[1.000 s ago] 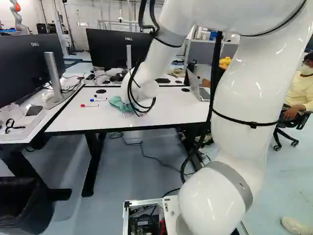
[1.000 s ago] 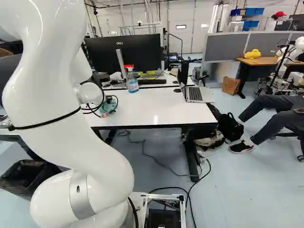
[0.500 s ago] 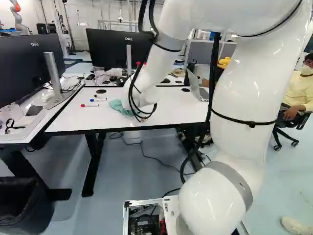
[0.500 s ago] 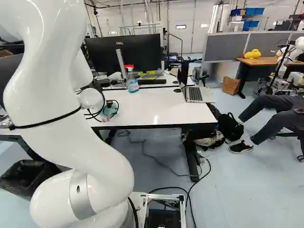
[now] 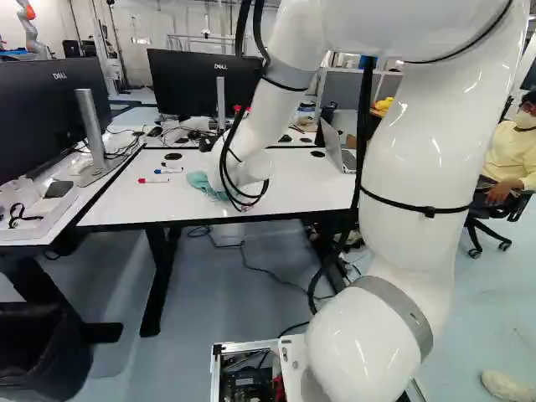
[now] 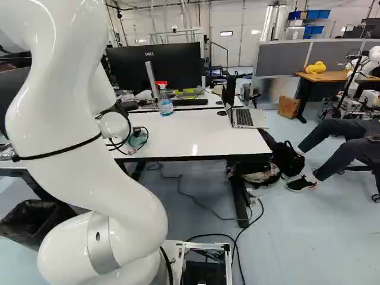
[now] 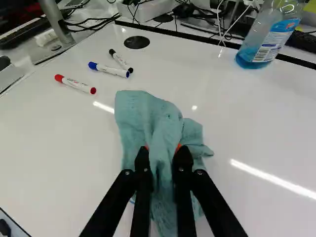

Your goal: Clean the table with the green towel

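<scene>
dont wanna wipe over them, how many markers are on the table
3: in the left base view, left of the towel, red marker nearest, blue marker next, black marker farthest. The towel may hide more.

Blue-grey floor (image 6: 309,237), grey partitions (image 6: 276,62), a wood-topped desk (image 6: 333,76); the white back wall (image 6: 256,18) perhaps has windows (image 6: 226,34).

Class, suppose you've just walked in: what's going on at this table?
A robot arm has the green towel pinched in its tool, bunched against the white table. Three markers lie just beyond the towel, and a spray bottle stands near the table's far edge. It looks like wiping, though stills alone can't confirm motion.
</scene>
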`<state>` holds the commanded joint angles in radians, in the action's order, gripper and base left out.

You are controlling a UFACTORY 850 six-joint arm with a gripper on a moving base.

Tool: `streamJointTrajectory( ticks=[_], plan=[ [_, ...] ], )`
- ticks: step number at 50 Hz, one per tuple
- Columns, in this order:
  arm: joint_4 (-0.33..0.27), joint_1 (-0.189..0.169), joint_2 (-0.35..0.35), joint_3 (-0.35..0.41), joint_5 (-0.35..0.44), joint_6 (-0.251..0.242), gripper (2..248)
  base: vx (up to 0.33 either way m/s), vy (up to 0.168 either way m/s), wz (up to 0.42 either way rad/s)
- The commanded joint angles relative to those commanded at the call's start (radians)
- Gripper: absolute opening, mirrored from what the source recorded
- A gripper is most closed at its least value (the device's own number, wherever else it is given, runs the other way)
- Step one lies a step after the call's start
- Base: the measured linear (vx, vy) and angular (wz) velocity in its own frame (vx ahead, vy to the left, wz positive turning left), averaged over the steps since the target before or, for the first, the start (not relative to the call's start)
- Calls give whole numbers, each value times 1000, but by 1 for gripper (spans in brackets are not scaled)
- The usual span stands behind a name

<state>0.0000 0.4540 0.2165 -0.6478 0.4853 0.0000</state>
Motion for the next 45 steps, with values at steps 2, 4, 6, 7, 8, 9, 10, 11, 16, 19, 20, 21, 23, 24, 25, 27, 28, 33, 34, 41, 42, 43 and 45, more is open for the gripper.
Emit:
streamJointTrajectory(
  ticks=[2, 4, 6, 7, 8, 9, 10, 11, 16, 19, 20, 21, 23, 24, 25, 27, 28, 33, 34, 41, 42, 43, 45],
  plan=[
    [0, 0, 0, 0, 0, 0, 51, 0, 0, 0],
    [0, 0, 0, 0, 0, 0, 51, 0, 0, 0],
    [0, 0, 0, 0, 0, 0, 51, 0, 0, 0],
    [0, 0, 0, 0, 0, 0, 51, 0, 0, 0],
    [0, 0, 0, 0, 0, 0, 51, 0, 0, 0],
    [0, 0, 0, 0, 0, 0, 51, 0, 0, 0],
    [0, 0, 0, 0, 0, 0, 51, 0, 0, 0],
    [0, 0, 0, 0, 0, 0, 51, 0, 0, 0],
    [0, 0, 0, 0, -6, 0, 51, 0, 0, 0],
    [0, 0, 0, 0, -8, 0, 51, 0, 0, 0],
    [0, 0, 0, 0, -8, 0, 51, 0, 0, 0],
    [0, 0, 0, 0, -8, 0, 51, 0, 0, 0],
    [0, 0, 0, 0, -8, 0, 51, 0, 0, 0],
    [0, 0, 0, 0, -8, 0, 51, 0, 0, 0],
    [0, 0, 0, 0, -8, 0, 51, 0, 0, 0],
    [0, 0, 0, 0, -8, 0, 51, 0, 0, 0],
    [0, 0, 0, 0, -8, 0, 51, 0, 0, 0],
    [0, 0, 0, 0, -8, 0, 51, 0, 0, 0],
    [0, 0, 0, 0, -9, 0, 51, 0, 0, 0],
    [0, 0, 0, 0, -11, 0, 51, 0, 0, 0],
    [0, 0, 0, 0, -11, 0, 51, 0, 0, 0],
    [0, 0, 0, 0, -11, 0, 51, 0, 0, 0],
    [0, 0, 0, 0, -11, 0, 51, 0, 0, 0]
  ],
)
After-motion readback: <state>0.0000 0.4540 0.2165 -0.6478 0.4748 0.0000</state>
